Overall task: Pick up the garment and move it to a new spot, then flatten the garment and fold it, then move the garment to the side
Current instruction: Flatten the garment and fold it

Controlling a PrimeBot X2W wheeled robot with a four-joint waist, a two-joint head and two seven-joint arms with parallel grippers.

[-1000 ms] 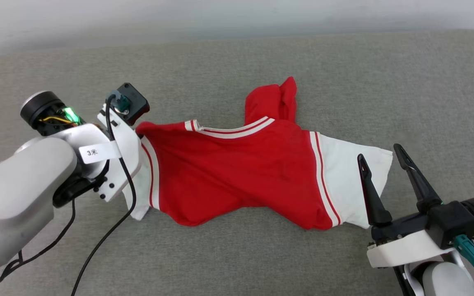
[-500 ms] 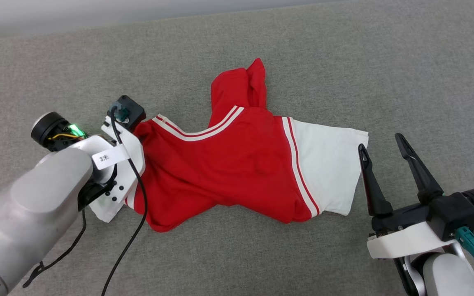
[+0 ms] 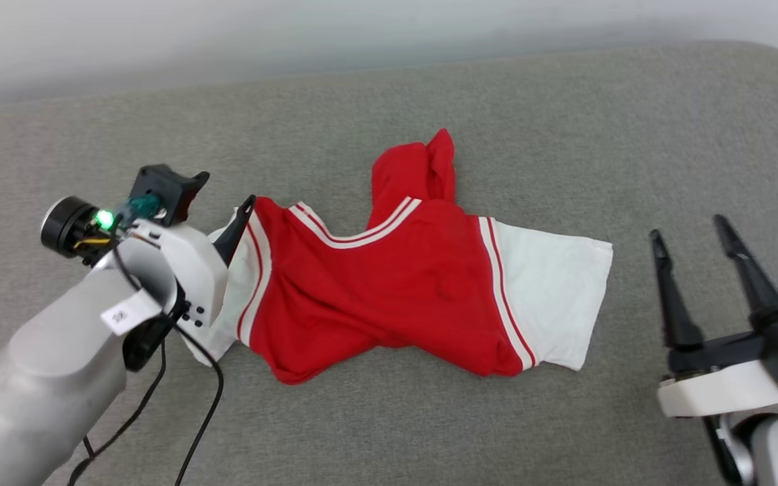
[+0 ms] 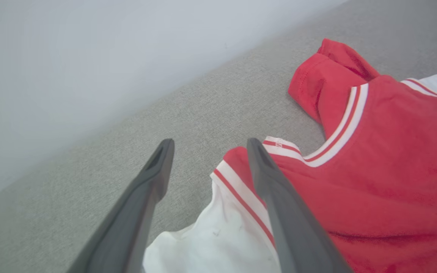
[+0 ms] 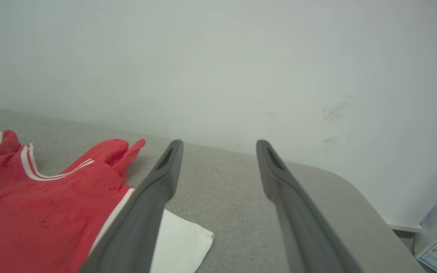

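Red jersey shirt with white sleeves (image 3: 389, 283) lies crumpled on a grey woven upholstered surface (image 3: 564, 121) below a pale wall (image 3: 227, 34). Left gripper (image 4: 207, 146): fingers spread over one sleeve. The right gripper (image 3: 688, 229): fingers wide, empty, beside the other sleeve.

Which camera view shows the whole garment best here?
Head view: the red jersey lies there nearly whole, sleeve to sleeve. The left wrist view crops it to the striped neckline and one white sleeve; the right wrist view catches its other side and a sleeve corner.

silver arms (image 3: 51, 351), black cables (image 3: 220, 386), dark fingers (image 3: 674, 304)
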